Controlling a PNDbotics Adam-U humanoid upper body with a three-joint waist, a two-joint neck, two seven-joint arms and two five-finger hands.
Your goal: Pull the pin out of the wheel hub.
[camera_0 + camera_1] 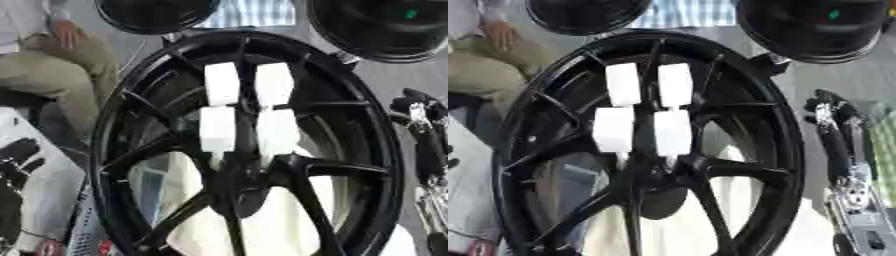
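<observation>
One black wheel hub (249, 150) fills the middle of the frame. Four white blocks (238, 107), two above two, sit on its spokes just above centre. At the right edge, the right hand (837, 130) touches nothing; its fingers can be made out.

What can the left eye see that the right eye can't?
Only the left eye view shows the robot's dark left hand at the left edge. The right eye view shows more of the silver lower part of the right arm with its round holes. Both show the big black wheel, four white blocks near its middle, and two black round things above.
</observation>
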